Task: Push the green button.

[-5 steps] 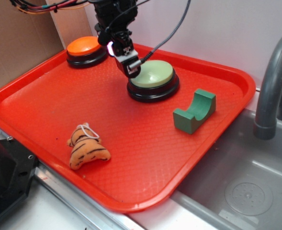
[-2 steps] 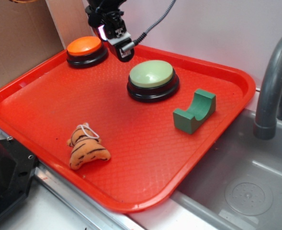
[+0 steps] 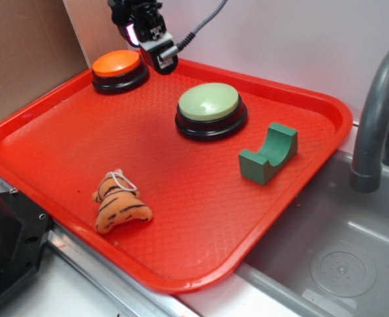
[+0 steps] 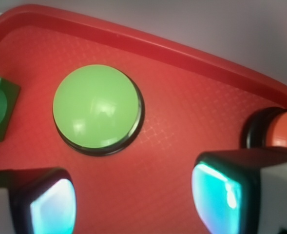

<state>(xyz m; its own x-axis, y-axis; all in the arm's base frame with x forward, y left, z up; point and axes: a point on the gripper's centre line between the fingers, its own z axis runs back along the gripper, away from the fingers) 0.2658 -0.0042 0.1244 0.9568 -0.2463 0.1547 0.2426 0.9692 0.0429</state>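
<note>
Your tool [image 3: 162,61] hangs with fingers apart above the red tray [image 3: 62,152], clear of the green button [image 3: 209,104], apparently nearer to it than to the orange button [image 3: 117,64] in the far left corner.

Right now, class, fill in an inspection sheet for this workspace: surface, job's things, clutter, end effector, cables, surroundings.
Surface: red tray, textured.
Job's things: green button, pale dome on a black base, untouched.
Clutter: orange button; green arch block; striped plush toy.
End effector: raised above the tray's middle near the green button, holding nothing, fingers apart in the wrist view.
Cables: grey cable running up from it.
Surroundings: grey faucet, sink.
</note>
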